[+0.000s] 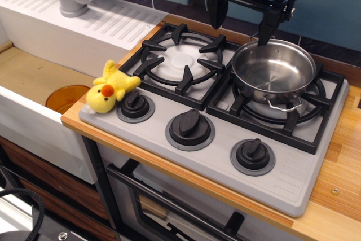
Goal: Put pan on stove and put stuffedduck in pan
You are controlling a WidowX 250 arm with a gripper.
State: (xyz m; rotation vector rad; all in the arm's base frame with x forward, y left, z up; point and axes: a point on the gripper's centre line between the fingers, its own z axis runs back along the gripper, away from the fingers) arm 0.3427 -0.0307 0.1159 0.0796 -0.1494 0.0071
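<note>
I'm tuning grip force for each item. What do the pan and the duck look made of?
The pan looks like polished stainless steel: mirror-bright walls showing reflections, with thin wire handles. The duck looks like soft yellow plush fabric, fuzzy and matte, probably stuffed, with an orange beak.

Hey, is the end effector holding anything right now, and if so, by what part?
Nothing is held. The end effector is open above the back rim of the pan, which sits on the stove. The stuffedduck lies untouched at the stove's left edge.

Teal wall (pixel 333 4) w/ dark tile strip behind, wood countertop (pixel 338 167), white sink unit (pixel 34 122) at left, oven door (pixel 169 207) below.
</note>
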